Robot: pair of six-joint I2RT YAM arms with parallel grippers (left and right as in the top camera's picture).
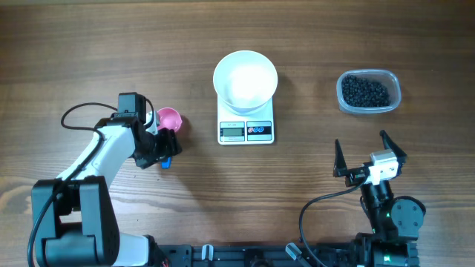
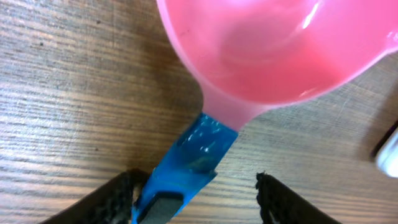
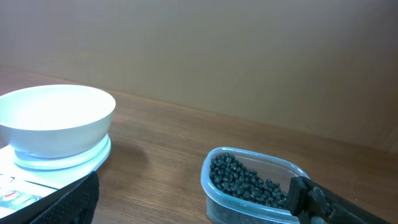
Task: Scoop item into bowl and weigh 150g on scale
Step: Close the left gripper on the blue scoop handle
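Even soft light; bowl overexposed; close scoop blurred.

White bowl, black beads, pink blue-handled scoop.

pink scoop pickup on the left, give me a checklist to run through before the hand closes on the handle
1. blue scoop handle between the left hand fingers: ok, but off centre, close to one finger.
2. left hand not yet clamped: ok, a gap shows on one side.
3. bowl seated on scale and empty: ok.
4. scale display at zero: cannot tell, too small to read.
5. tub of beads uncovered: ok.
6. right hand open, apart from the tub: ok.
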